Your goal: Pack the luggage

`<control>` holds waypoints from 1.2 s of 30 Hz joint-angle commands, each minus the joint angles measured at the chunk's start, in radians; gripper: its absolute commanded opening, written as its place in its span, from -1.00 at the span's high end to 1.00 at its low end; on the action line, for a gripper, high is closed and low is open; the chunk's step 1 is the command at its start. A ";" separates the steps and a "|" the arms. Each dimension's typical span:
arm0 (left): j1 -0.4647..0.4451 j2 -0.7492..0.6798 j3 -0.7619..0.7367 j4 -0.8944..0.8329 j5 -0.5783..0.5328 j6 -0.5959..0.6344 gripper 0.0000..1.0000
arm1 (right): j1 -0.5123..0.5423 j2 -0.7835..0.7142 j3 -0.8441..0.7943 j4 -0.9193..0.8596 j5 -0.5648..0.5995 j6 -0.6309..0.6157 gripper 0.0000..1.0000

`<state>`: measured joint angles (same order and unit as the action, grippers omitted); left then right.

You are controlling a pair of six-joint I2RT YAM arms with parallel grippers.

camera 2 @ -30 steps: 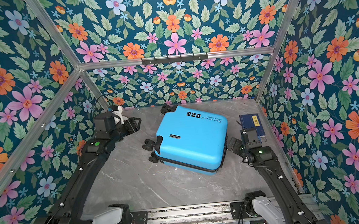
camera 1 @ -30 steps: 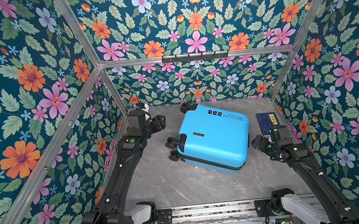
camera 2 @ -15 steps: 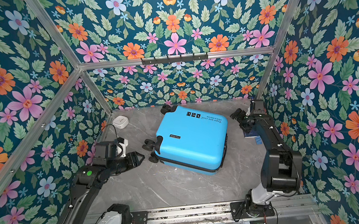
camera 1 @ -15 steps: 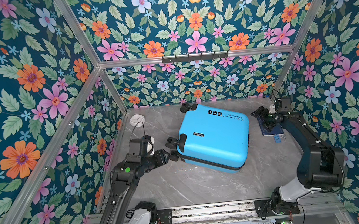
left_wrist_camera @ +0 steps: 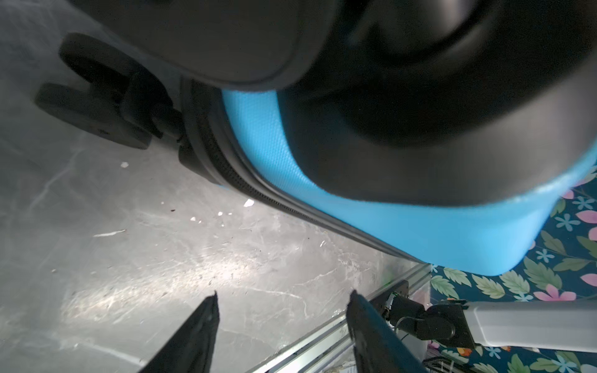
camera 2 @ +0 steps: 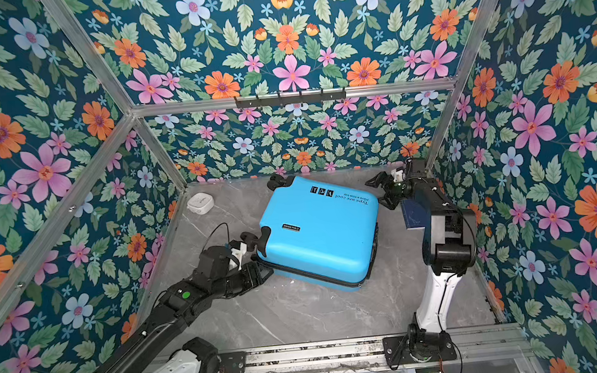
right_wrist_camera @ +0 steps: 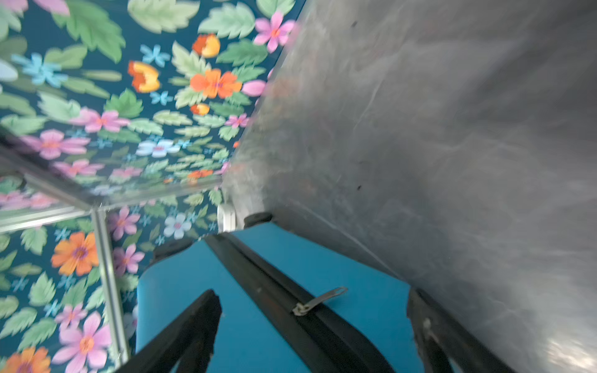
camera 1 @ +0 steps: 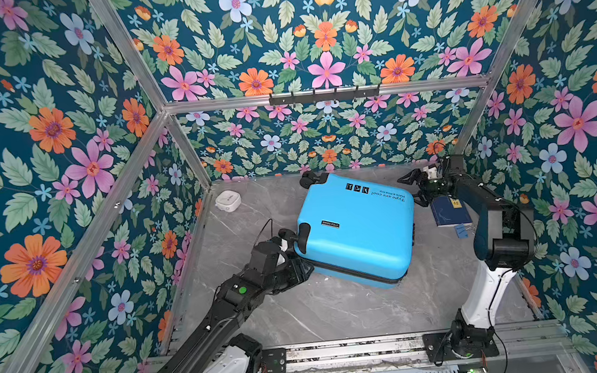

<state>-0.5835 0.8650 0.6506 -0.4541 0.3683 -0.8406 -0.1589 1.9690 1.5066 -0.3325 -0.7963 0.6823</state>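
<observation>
Sky-blue hard-shell luggage (camera 1: 360, 233): zipped shut, flat on counter (camera 1: 300, 312); contents hidden. Left gripper (left_wrist_camera: 283, 295), right gripper (right_wrist_camera: 313, 295): both spread, holding nothing.

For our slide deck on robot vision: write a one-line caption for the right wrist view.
Open right gripper frames the metal zipper pull on the shut blue luggage.

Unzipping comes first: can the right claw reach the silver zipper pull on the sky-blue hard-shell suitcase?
Probably yes: the silver zipper pull lies uncovered on the sky-blue hard-shell suitcase, ahead of the open right claw.
</observation>
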 commanded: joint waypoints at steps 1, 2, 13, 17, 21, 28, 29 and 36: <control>-0.001 0.019 -0.012 0.170 -0.007 -0.045 -0.34 | 0.016 0.003 -0.003 0.018 -0.095 -0.056 -0.82; -0.001 0.026 -0.014 0.180 -0.013 -0.044 -0.34 | 0.020 0.003 -0.008 0.017 -0.103 -0.065 -0.82; 0.001 0.132 0.024 0.259 -0.072 -0.013 -0.37 | 0.032 -0.077 -0.162 0.096 -0.139 -0.084 -0.77; 0.001 0.183 0.078 0.237 -0.095 0.032 -0.40 | 0.035 -0.117 -0.223 0.123 -0.144 -0.088 -0.76; 0.005 0.236 0.115 0.239 -0.107 0.065 -0.42 | 0.039 -0.159 -0.290 0.149 -0.141 -0.086 -0.75; 0.024 0.328 0.184 0.257 -0.109 0.109 -0.45 | 0.057 -0.232 -0.400 0.212 -0.121 -0.060 -0.72; 0.029 0.341 0.195 0.259 -0.108 0.118 -0.45 | 0.062 -0.243 -0.412 0.216 -0.116 -0.058 -0.72; 0.094 0.438 0.279 0.264 -0.083 0.181 -0.46 | 0.105 -0.354 -0.525 0.274 -0.068 -0.028 -0.70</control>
<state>-0.5003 1.2823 0.9005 -0.3672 0.2035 -0.7036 -0.0811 1.6505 1.0164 0.0029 -0.8078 0.6891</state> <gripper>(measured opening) 0.728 0.850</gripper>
